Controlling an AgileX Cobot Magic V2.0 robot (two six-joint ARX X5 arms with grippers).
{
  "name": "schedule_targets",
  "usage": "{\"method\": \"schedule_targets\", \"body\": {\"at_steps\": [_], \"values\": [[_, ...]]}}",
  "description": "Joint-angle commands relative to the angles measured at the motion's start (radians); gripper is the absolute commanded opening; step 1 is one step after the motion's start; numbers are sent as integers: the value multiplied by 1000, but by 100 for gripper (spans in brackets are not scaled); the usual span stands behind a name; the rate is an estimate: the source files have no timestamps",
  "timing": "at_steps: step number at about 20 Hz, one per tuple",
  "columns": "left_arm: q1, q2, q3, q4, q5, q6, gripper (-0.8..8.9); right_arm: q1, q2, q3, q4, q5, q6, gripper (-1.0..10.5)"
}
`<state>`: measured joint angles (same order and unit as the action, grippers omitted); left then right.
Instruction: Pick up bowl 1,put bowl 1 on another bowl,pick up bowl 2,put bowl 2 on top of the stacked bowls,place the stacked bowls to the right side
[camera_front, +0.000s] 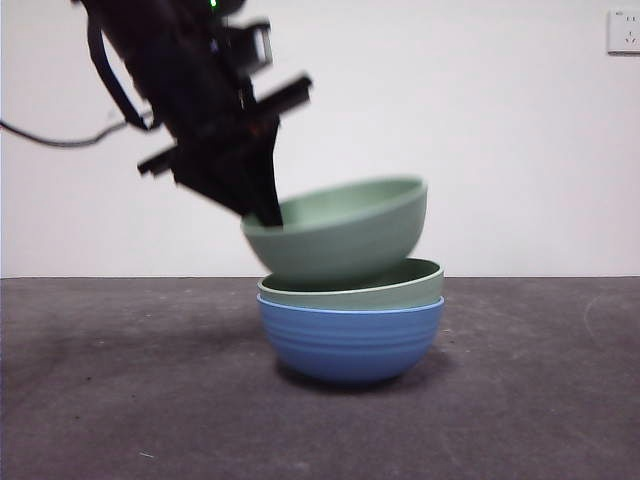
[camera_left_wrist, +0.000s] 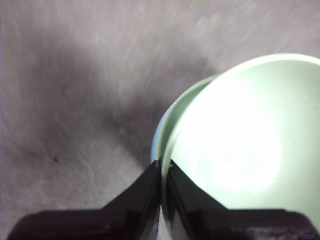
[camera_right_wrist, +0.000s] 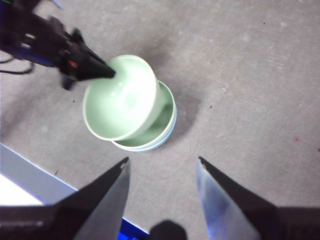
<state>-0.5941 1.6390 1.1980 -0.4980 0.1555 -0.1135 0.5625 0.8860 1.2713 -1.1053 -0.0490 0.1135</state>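
Up close, my left gripper (camera_left_wrist: 164, 165) has its two jaws pinched thin on the rim of bowl 2 (camera_left_wrist: 245, 145), one jaw inside the wall and one outside. I hold this pale green bowl tilted, its low side dipping toward the pair beneath, though I cannot tell whether it touches them. From the front, my left arm comes down dark from the upper left and its tip meets the left rim of bowl 2 (camera_front: 340, 235). Under it sits bowl 1 (camera_front: 352, 290), the second pale green bowl, nested in another bowl (camera_front: 350, 340), the single blue ribbed one, which stands on the grey table (camera_front: 120, 390). That makes three bowls: two green, one blue. My right gripper (camera_right_wrist: 161, 167) hangs high above the table with its jaws part open and nothing between them. Farther back, a white wall (camera_front: 500, 130) carries one socket (camera_front: 623, 30).
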Motion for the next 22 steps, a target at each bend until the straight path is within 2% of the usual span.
{"method": "schedule_targets", "body": {"at_steps": [1, 9, 12, 13, 16, 21, 22], "values": [[-1, 42, 2, 24, 2, -19, -8, 1, -1, -6, 3, 2, 10, 221], [-4, 91, 2, 26, 11, -22, 13, 1, -1, -6, 3, 2, 13, 221], [-4, 91, 2, 20, 37, -22, 252, 1, -1, -6, -4, 2, 13, 221], [-4, 89, 2, 19, 37, -22, 285, 1, 0, -6, -5, 2, 13, 221], [-4, 80, 14, -4, 37, -22, 286, 1, 0, -6, -7, 2, 21, 222], [-1, 69, 176, -229, 29, 10, 287, 1, 31, -6, -8, 2, 25, 236], [-1, 60, 216, -274, 28, 16, 287, 1, 47, -6, -7, 2, 25, 305]]}}
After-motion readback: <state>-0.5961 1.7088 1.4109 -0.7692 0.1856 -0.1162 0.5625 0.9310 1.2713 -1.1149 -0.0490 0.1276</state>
